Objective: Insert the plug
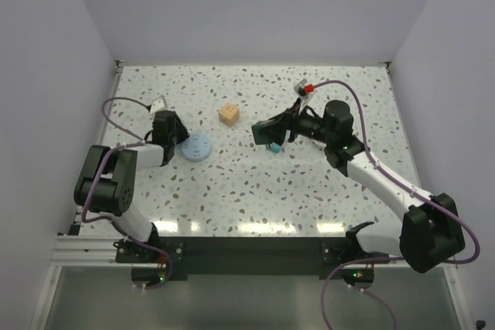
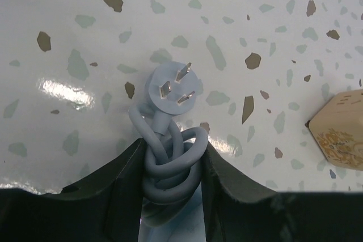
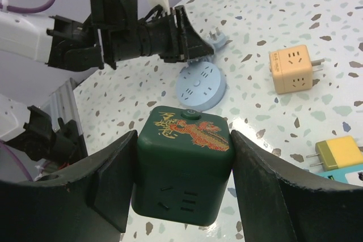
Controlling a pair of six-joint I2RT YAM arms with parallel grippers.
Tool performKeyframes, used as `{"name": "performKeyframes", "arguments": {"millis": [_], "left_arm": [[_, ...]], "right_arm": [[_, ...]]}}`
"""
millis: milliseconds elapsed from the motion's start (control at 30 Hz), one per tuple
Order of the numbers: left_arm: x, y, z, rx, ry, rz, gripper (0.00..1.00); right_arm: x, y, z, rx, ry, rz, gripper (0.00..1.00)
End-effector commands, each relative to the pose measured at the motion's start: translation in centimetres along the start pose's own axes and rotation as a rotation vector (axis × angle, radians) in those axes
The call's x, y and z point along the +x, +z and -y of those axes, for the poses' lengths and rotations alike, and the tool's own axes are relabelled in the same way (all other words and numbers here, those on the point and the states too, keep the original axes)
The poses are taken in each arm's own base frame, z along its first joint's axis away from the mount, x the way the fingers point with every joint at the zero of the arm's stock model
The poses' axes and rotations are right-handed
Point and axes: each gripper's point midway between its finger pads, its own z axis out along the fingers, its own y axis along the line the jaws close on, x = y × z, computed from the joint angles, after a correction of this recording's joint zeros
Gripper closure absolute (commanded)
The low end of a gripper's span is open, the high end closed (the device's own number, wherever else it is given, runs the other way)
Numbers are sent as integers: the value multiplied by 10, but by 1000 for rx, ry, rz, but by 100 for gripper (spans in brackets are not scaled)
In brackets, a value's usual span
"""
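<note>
Carrying step: right hand (image 3: 184, 140) pinching green plug (image 3: 182, 165); left hand (image 2: 173, 151) pinching grey cord (image 2: 170, 179). Next, probably: lining plug up over round socket (image 3: 199, 86).

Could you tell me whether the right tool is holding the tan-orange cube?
No, the right tool grips the dark green plug, while the tan-orange cube lies apart on the table.
</note>
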Motion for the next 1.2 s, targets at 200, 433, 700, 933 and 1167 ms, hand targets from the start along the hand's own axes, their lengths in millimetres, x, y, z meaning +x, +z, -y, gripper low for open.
{"name": "performKeyframes", "arguments": {"millis": [200,433,700,933,1167], "left_arm": [[32,-49,14,-21,-243,-2,100],[56,-62,34,2,-370,-34,100],[59,-64,55,81,-278,-54,100],[84,-60,57,105,-280,-127,100],[97,-63,58,129,-318,-151,100]], "right_arm": [[-24,8,-4,77,-118,112,100],[-22,14,-13,115,-169,183,100],[-4,29,-21,98,-216,196,100],[12,45,-19,148,-215,223,100],[32,58,-14,233,-229,242,100]]}}
